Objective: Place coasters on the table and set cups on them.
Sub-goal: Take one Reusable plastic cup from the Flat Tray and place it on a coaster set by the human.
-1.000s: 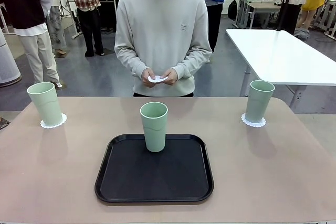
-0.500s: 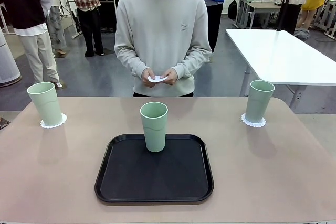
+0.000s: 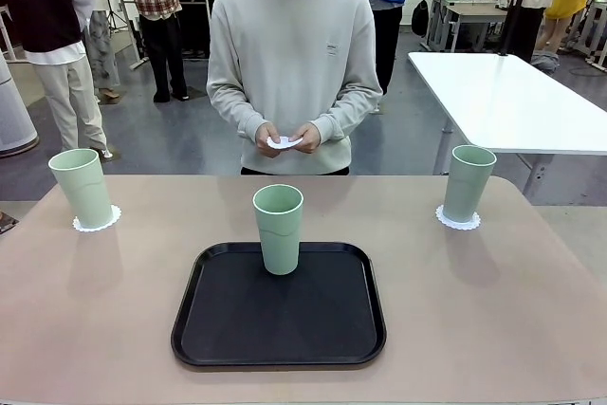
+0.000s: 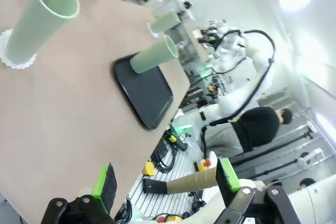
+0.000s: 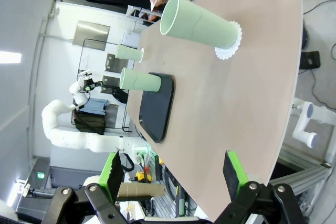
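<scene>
On the table (image 3: 493,310), a pale green cup (image 3: 82,187) stands on a white scalloped coaster (image 3: 97,221) at the far left. Another cup (image 3: 469,182) stands on a coaster (image 3: 458,221) at the far right. A third cup (image 3: 278,228) stands upright on the black tray (image 3: 279,320) in the middle. Across the table, a person holds a third coaster (image 3: 285,142) in both hands at waist height. My left gripper (image 4: 167,182) is open and empty, off the table's edge, with the left cup (image 4: 39,22) well ahead. My right gripper (image 5: 172,171) is open and empty, facing the right cup (image 5: 199,24).
A white table (image 3: 512,92) stands behind on the right. Other people stand farther back in the room. Bare tabletop lies on both sides of the tray and along the near edge.
</scene>
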{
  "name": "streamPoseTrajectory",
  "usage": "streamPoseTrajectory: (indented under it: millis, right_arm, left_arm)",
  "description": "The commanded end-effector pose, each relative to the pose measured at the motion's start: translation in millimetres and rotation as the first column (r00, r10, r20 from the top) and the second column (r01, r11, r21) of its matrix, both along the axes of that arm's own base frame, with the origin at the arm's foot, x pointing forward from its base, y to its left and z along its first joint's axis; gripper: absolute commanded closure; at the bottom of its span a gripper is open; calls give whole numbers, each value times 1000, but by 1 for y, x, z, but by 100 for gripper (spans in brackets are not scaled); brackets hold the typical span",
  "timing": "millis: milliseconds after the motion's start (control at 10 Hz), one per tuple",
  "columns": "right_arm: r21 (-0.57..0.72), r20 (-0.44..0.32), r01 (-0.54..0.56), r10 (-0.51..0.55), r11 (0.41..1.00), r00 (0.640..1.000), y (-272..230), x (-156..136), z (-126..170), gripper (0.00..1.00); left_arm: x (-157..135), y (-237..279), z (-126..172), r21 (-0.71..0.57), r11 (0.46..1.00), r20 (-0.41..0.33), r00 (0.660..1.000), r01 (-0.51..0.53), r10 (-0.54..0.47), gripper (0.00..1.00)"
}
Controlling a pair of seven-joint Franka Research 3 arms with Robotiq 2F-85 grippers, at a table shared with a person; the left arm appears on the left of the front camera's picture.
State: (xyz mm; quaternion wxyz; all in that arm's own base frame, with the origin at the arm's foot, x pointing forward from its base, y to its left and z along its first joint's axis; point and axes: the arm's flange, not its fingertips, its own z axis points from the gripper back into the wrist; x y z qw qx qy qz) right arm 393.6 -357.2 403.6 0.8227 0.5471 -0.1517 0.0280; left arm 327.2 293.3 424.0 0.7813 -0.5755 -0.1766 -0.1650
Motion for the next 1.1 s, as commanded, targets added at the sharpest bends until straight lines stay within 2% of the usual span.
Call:
streamPoseTrajectory:
  millis: [0,200,500,900,1000]
  right_arm:
    - [3,1,-8,8,1000,1000,0,0,2,0]
    - [3,1,-8,8,1000,1000,0,0,2,0]
    - [3,1,-8,8,1000,1000,0,0,2,0]
    - [3,1,-8,8,1000,1000,0,0,2,0]
    - [3,1,-8,8,1000,1000,0,0,2,0]
  left_arm:
    - [10,20,-8,-49,999,10,1000,3,-2,0]
    - [8,29,-8,-70,994,1,996,-84,84,0]
    - [6,25,5,-21,981,-5,981,-195,195,0]
    - [6,27,9,40,976,4,977,-212,212,0]
    - [9,33,7,10,981,2,981,-192,192,0]
